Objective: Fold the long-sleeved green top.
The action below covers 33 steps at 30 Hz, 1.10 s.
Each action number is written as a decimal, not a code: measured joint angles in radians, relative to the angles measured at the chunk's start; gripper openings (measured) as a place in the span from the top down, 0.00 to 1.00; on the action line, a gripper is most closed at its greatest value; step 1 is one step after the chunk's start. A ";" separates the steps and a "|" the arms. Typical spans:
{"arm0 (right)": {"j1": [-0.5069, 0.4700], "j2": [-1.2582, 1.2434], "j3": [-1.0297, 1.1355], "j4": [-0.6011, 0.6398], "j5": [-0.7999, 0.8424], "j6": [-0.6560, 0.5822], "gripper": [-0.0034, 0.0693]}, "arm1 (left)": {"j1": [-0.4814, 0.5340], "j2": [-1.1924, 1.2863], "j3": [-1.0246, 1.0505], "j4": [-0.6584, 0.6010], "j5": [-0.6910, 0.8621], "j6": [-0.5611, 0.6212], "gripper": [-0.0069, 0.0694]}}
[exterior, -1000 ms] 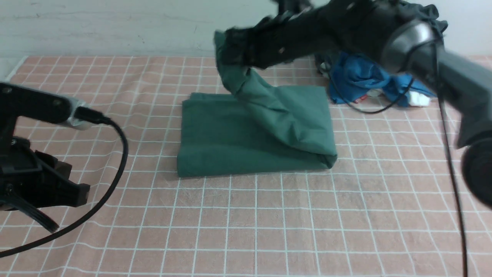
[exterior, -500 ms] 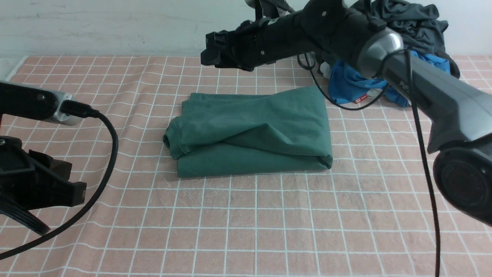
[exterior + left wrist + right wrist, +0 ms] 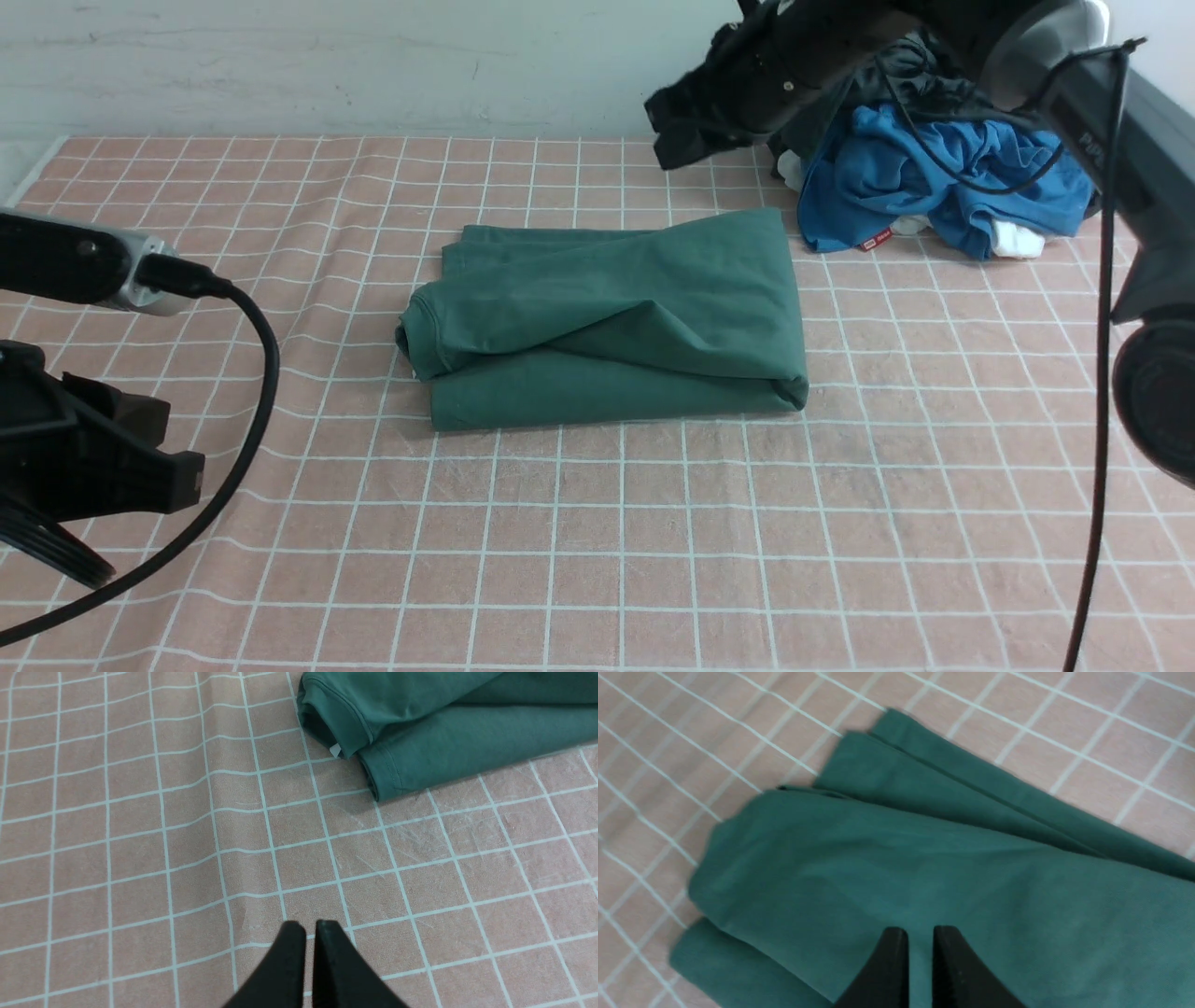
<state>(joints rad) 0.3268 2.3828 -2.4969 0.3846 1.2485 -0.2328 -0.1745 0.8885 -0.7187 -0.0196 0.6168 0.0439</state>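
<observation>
One tool point(image 3: 665, 131) hangs clear beyond the top point(image 3: 607, 317).

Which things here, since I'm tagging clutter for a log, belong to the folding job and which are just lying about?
Job in hand: green long-sleeved top; left pincer; right pincer.
Just lying about: crumpled blue garment; white cloth tucked against it.

The front camera is looking forward and down from the near side, over the checked cloth point(image 3: 653, 523) to the far wall point(image 3: 280, 65). The left wrist camera is looking down close over the near left, the right wrist camera is facing left from above; all three are sharing the left end of the green top point(image 3: 607, 317)
</observation>
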 joint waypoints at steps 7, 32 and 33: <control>0.000 0.110 0.150 0.103 -0.100 -0.060 0.97 | 0.000 0.000 0.000 -0.023 0.000 0.000 0.89; 0.027 0.061 0.335 0.161 -0.126 -0.217 0.97 | 0.000 -0.090 0.002 -0.051 0.000 0.000 0.89; 0.036 0.068 0.343 0.161 -0.125 -0.217 0.97 | 0.000 -0.090 0.003 -0.051 0.000 0.000 0.89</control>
<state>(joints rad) 0.3625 2.4503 -2.1543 0.5452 1.1237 -0.4494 -0.1745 0.7986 -0.7158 -0.0710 0.6168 0.0442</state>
